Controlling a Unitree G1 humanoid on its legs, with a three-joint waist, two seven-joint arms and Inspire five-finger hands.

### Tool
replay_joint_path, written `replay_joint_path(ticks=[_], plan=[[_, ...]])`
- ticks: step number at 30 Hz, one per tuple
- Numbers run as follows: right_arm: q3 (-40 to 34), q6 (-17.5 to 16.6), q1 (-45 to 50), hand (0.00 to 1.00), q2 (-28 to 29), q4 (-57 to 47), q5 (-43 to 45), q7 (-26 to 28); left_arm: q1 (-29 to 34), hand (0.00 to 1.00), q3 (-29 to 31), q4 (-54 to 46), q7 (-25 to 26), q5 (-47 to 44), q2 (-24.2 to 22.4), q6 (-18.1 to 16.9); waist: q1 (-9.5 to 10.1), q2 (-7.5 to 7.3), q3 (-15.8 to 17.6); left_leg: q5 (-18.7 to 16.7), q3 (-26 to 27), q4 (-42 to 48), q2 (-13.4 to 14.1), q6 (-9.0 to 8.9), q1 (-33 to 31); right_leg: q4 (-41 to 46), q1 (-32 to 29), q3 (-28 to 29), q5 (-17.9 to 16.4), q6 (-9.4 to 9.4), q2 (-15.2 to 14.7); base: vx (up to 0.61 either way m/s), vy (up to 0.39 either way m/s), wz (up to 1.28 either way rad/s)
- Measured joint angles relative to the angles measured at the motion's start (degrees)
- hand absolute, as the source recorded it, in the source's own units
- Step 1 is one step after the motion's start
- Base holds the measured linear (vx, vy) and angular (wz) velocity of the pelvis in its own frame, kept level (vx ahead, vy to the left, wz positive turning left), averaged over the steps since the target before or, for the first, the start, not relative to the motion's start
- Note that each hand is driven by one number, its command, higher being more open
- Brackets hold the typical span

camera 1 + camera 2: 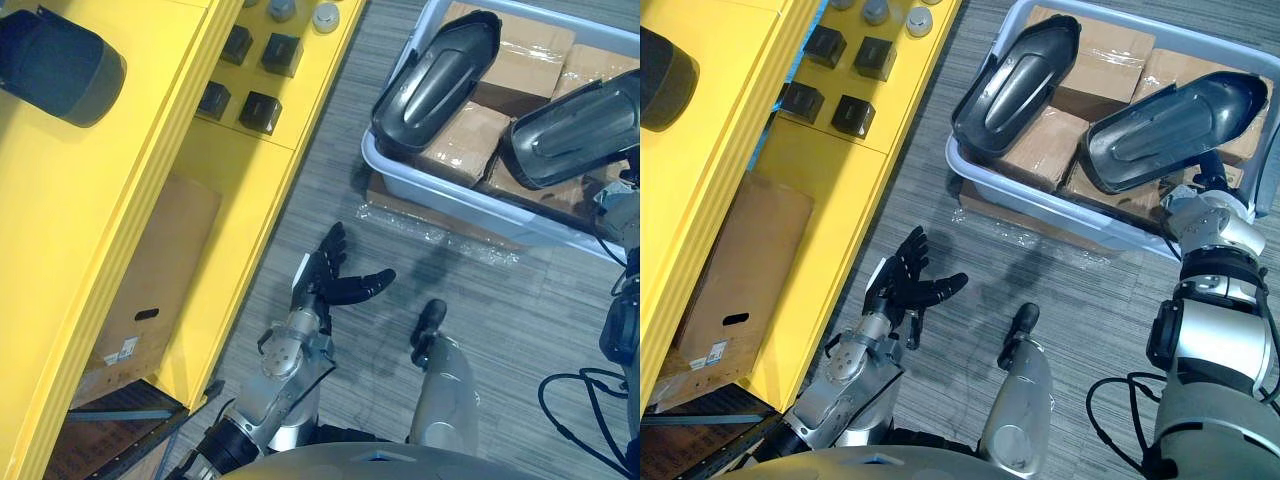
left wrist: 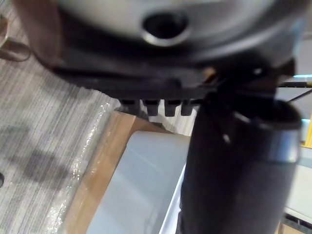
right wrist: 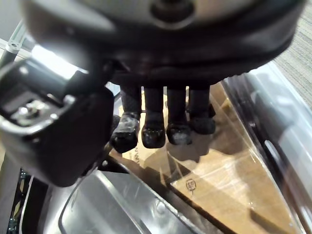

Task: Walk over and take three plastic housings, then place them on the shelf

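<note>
The left robot hand (image 2: 146,78) is pictured beside a pale bin (image 2: 136,195), edged by wrapped cardboard (image 2: 95,175) on grey floor (image 2: 44,122).

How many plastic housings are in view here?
3. The left housing and right housing lie on cardboard boxes in the grey tub; a third housing sits on the yellow shelf, partly cropped. Others may be hidden.

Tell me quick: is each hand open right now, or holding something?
Left hand: open, holding nothing.
Right hand: at the dark grey plastic housing; grip cannot be told.
</note>
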Motion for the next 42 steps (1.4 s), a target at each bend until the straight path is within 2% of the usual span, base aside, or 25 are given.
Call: replay_joint_path(ticks=[9,10,13,16,22,26,29,33,35,37,42], plan=[[-0.82,-5.14,1.62,0.00,0.43,0.05,-0.86,0.92,0.14,1.00,0.51,-0.24,0.05,-0.43,0.27,0.00,0.16,-0.41,0.23,0.00,-0.18,0.07,0.03,-0.01,-0.22,-0.12,0.00,-0.29,0.04,0.01,0.03,0.00,0.000,0.00],[-0.76,-5.46,1.63,1.00,0.63,0.05,-2.09,0.93,0.22,1.00,0.59,-0.50,0.04,-0.46,0.28,0.00,0.14,-0.57,0.34,-0.01,-0.18,0.07,0.06,-0.01,-0.22,-0.14,0.00,-0.29,0.04,0.01,0.08,0.00,0.000,0.00],[-0.36,-6.13,1.59,1.00,1.07,0.05,-3.03,0.92,0.42,1.00,0.81,-1.32,-0.03,-0.46,0.34,-0.38,0.14,-1.04,0.64,-0.02,-0.20,0.13,0.13,-0.03,-0.23,-0.14,0.03,-0.29,0.07,0.01,0.39,0.00,0.000,0.00],[2.33,-8.43,1.48,1.00,1.42,0.06,-6.78,-0.13,0.55,1.00,1.13,-1.33,-0.32,-0.46,0.32,-1.26,0.09,-1.20,0.74,-0.05,-0.21,0.29,0.15,-0.06,-0.24,-0.14,0.17,-0.29,0.22,0.15,0.52,0.00,0.000,0.00],[7.11,-15.53,-0.76,1.00,1.47,-0.06,-15.83,-3.39,2.33,1.00,3.44,-1.31,-1.08,-0.48,0.30,-2.45,-0.73,-1.27,0.79,-0.06,-0.16,0.53,0.49,-0.05,-0.19,-1.03,0.57,-0.20,0.90,0.13,1.11,0.00,0.002,-0.02],[12.34,-19.66,-1.10,1.00,0.94,-6.98,-21.51,-7.62,5.15,1.00,4.59,-1.12,-1.64,-0.48,0.43,-3.48,-2.09,-1.36,0.85,-0.07,0.02,0.55,1.00,-0.06,0.15,-2.58,1.35,0.01,1.91,0.02,1.91,0.00,0.030,-0.07],[13.44,-22.02,-1.15,1.00,-0.04,-11.94,-26.31,-11.18,6.46,1.00,5.17,-1.09,-2.26,-0.47,0.50,-3.49,-2.73,-1.46,0.91,-0.08,0.02,0.57,1.06,-0.07,0.56,-3.90,2.25,0.11,2.78,-0.18,2.67,-0.01,0.032,-0.07],[13.91,-22.34,-0.49,1.00,-1.30,-20.86,-30.58,-15.53,8.01,1.00,5.82,-1.07,-2.83,-0.63,0.98,-3.50,-4.24,-1.67,1.05,-0.60,0.05,0.54,1.17,0.03,1.80,-6.35,4.38,0.30,3.75,-0.02,3.39,0.00,0.046,-0.05],[14.66,-22.32,0.55,1.00,-1.38,-25.81,-32.53,-15.62,8.26,1.00,6.81,-1.06,-3.12,-0.86,0.94,-3.49,-4.88,-2.05,1.29,-0.87,0.15,0.47,1.17,0.35,1.87,-7.24,4.78,0.39,4.21,0.13,3.52,-0.01,0.058,-0.04],[16.69,-21.90,2.60,1.00,-2.31,-29.61,-34.17,-13.79,8.16,1.00,7.24,-1.06,-3.33,-2.10,0.98,-3.46,-5.09,-2.19,1.37,-1.02,0.28,0.50,1.16,0.56,2.03,-8.08,5.21,0.51,4.74,0.16,3.57,0.00,0.066,-0.06],[25.87,-17.66,4.10,1.00,-2.19,-28.28,-33.60,-1.98,7.34,1.00,7.84,-0.88,-3.44,-2.28,1.82,-3.34,-4.36,-2.17,1.38,-0.94,0.49,0.42,1.11,0.40,2.59,-9.24,6.32,0.50,5.45,0.12,3.74,0.02,0.035,0.00]])
